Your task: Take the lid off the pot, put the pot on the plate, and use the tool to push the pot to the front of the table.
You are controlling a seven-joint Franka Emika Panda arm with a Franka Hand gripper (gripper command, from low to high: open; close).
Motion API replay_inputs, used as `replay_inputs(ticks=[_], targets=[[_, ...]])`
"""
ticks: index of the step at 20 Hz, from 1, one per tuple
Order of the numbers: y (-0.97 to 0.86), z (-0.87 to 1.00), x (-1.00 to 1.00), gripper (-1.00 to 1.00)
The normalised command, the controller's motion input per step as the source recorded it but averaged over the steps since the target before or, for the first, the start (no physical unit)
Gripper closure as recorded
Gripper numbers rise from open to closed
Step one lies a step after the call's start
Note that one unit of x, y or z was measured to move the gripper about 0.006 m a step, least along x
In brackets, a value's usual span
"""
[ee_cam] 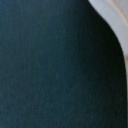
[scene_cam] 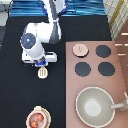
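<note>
Lid off: small pale pink disc lid with centre knob (scene_cam: 79,49) rests on the brown-pink stove panel (scene_cam: 120,60), at the upper-left burner spot. Small pale pink pot with reddish-brown contents (scene_cam: 37,119) sits on the cream-beige round plate (scene_cam: 46,114) near the exterior view's bottom, on the black tabletop (scene_cam: 15,90). So two steps look done; the push remains.

Gripper (scene_cam: 41,62) sits at the exterior view's left-centre. Cream-white slotted spatula (scene_cam: 43,73) shows just below it; grip state cannot be told. Pot well apart, further toward the bottom.
</note>
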Motion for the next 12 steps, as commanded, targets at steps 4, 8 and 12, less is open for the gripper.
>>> replay_inputs(ticks=[4,8,12], targets=[[0.0,0.99,-0.69,-1.0],[0.0,1.0,-0.59,-1.0],[0.0,1.0,-0.57,-1.0]])
